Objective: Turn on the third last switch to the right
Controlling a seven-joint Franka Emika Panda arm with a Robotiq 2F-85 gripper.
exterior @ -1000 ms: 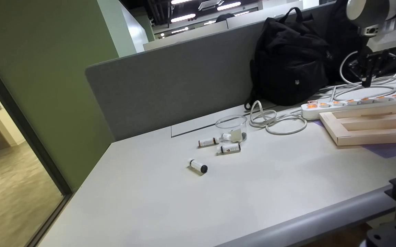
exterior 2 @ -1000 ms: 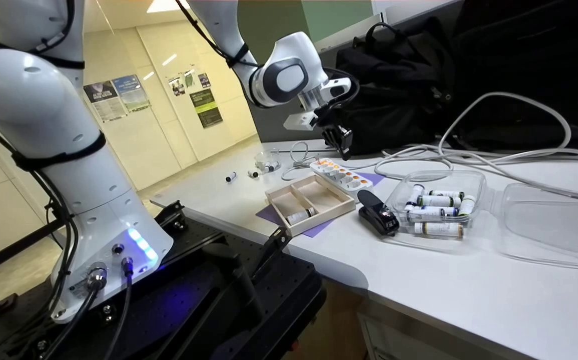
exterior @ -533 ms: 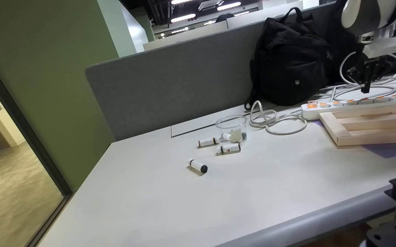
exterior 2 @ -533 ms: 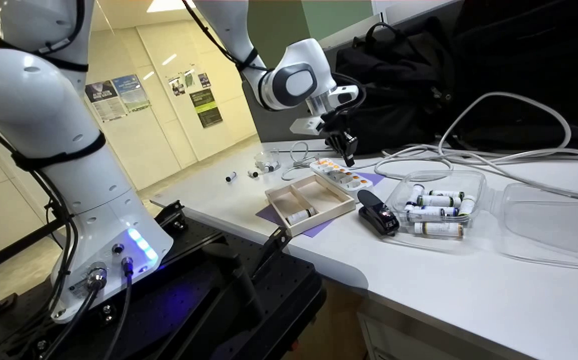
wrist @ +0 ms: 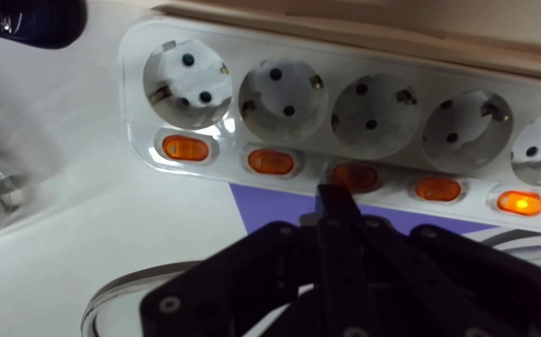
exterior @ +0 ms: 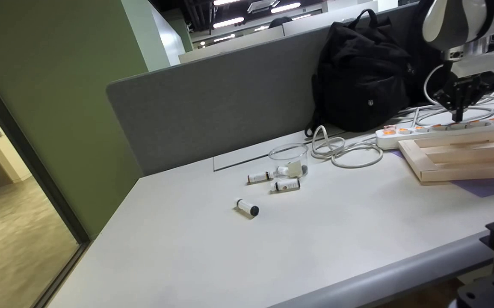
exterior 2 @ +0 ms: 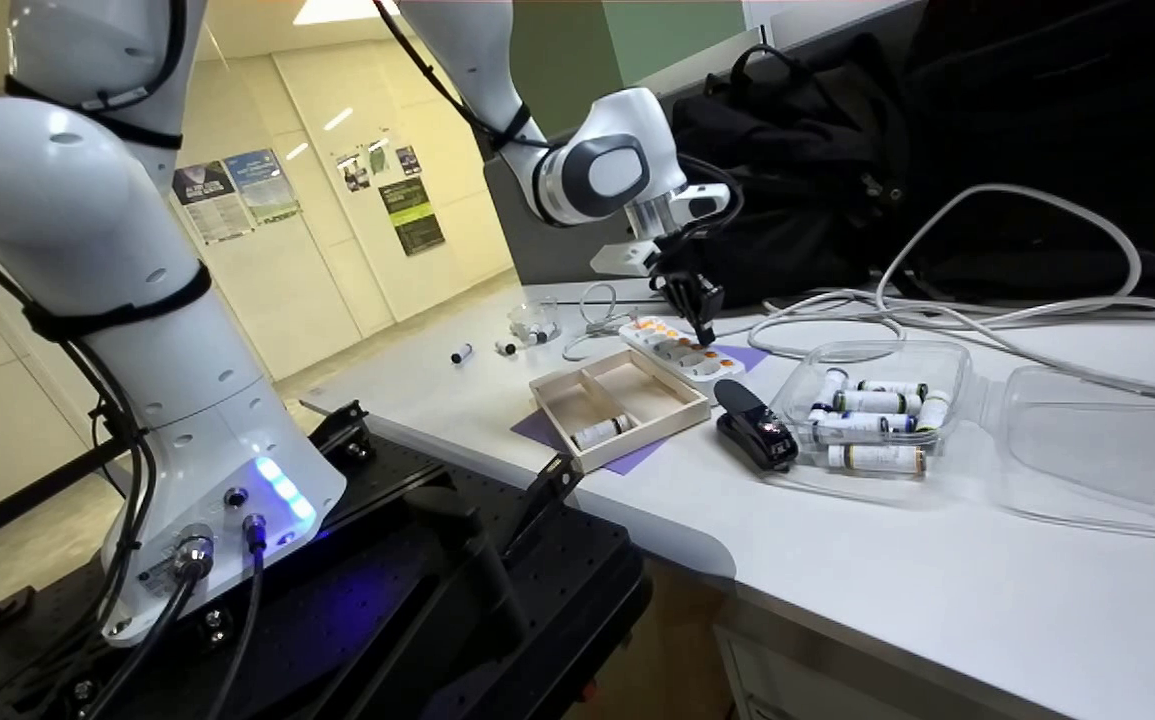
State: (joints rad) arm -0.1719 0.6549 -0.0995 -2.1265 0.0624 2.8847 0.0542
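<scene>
A white power strip [wrist: 228, 145] with a row of sockets and orange switches lies on the table. It also shows in both exterior views [exterior: 394, 142] [exterior 2: 639, 338]. In the wrist view, the third switch from the strip's left end [wrist: 358, 175] is dark and partly behind my fingertips. A switch further right [wrist: 519, 203] glows. The other visible switches are unlit. My gripper [wrist: 338, 193] is shut and empty, its fingers pointing down at the third switch. It also shows in both exterior views [exterior: 457, 117] [exterior 2: 705, 335]. I cannot tell whether the tips touch the switch.
A wooden tray [exterior 2: 547, 418] stands against the strip's long side. A black stapler-like object [exterior 2: 757, 428] and a clear box of bottles [exterior 2: 959, 365] stand near one end. Cables [exterior: 358, 164], a clear cup [exterior: 288, 150] and a black backpack [exterior: 362, 81] are nearby.
My gripper has come down from above the power strip to right at its row of switches. It has stayed shut. The strip and other objects have not moved.
</scene>
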